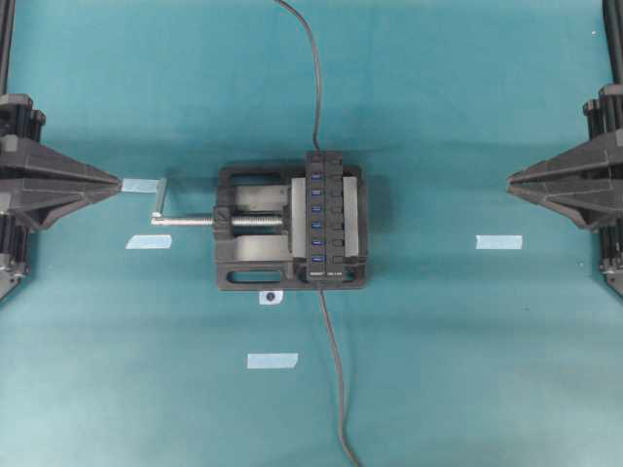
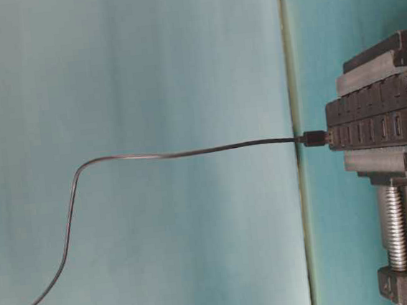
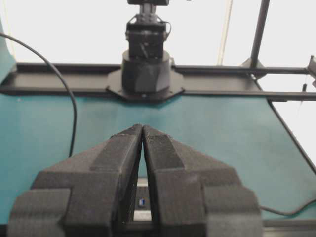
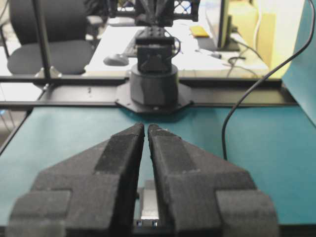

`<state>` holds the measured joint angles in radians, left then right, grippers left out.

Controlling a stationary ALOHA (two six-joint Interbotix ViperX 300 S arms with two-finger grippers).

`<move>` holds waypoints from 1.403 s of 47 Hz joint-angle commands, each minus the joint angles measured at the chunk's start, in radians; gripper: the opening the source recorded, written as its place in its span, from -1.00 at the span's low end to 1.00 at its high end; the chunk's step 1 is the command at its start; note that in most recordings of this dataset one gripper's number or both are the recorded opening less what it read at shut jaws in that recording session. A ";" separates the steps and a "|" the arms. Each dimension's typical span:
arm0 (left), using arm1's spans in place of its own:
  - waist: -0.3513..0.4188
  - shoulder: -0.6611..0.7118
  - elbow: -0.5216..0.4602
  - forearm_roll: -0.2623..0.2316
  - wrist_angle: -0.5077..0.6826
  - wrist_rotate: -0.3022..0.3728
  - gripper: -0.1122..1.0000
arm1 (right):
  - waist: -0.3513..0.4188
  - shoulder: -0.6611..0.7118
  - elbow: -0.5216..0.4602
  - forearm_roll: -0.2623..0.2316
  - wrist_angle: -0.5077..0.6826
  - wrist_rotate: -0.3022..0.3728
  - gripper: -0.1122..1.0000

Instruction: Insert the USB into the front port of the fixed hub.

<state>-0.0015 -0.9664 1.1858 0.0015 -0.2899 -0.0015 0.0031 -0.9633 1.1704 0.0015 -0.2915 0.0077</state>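
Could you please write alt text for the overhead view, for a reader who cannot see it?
A black USB hub sits clamped in a black vise mid-table, one cable leaving each end. Both arms rest at the edges, holding nothing.

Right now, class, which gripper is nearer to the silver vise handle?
Left. In the overhead view the left gripper points at the silver vise handle from close by; the right gripper is far off, beyond the fixed hub.
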 commanded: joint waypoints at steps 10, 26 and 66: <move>-0.003 0.049 -0.037 0.009 0.048 -0.014 -0.80 | -0.061 -0.002 0.014 0.094 0.000 0.071 -0.84; -0.002 0.100 -0.046 0.009 0.087 -0.012 -0.80 | -0.103 0.021 -0.028 0.094 0.187 0.106 -0.90; -0.002 0.097 -0.074 0.011 0.195 -0.009 -0.80 | -0.187 0.311 -0.212 -0.009 0.408 0.057 -0.90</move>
<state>-0.0031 -0.8728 1.1397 0.0092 -0.0920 -0.0123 -0.1810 -0.6611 0.9879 -0.0061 0.1227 0.0813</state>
